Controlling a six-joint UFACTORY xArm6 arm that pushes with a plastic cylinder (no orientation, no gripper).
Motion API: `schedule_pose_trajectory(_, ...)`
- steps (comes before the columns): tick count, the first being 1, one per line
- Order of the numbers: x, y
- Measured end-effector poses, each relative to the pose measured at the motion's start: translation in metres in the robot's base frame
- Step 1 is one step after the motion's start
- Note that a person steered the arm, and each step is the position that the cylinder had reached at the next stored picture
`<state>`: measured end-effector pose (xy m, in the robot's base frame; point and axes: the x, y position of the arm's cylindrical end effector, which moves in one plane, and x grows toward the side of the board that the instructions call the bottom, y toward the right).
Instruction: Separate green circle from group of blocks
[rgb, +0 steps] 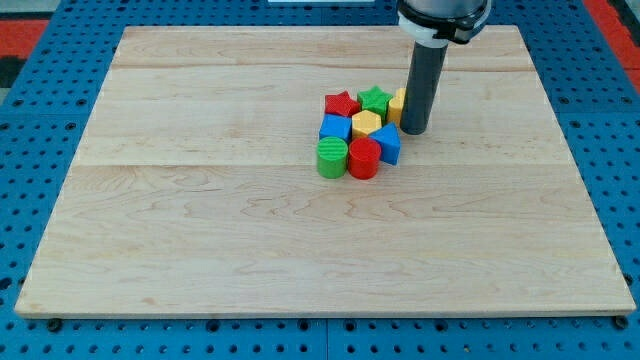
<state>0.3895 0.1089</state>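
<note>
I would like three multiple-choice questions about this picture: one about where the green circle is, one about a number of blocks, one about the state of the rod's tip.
1. Where in the group is the green circle?
A. at the corner toward the view's bottom left
B. at the view's top right
C. apart from the group

2. How many red blocks are there?
A. one
B. two
C. three

3. My tip is
A. touching the green circle
B. far away, at the view's left edge
C. at the group's right side in the view

Answers:
1 A: it stands left of the red cylinder, below the blue block.
2 B: the red star and the red cylinder.
3 C: it stands by the yellow block, which it partly hides.
</note>
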Motion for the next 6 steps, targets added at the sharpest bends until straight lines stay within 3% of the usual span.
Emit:
schedule_pose_trajectory(3, 0.001, 0.011)
schedule_pose_trajectory(4, 0.036, 0.007)
schedule_pose_trajectory(6, 0.045, -0.078)
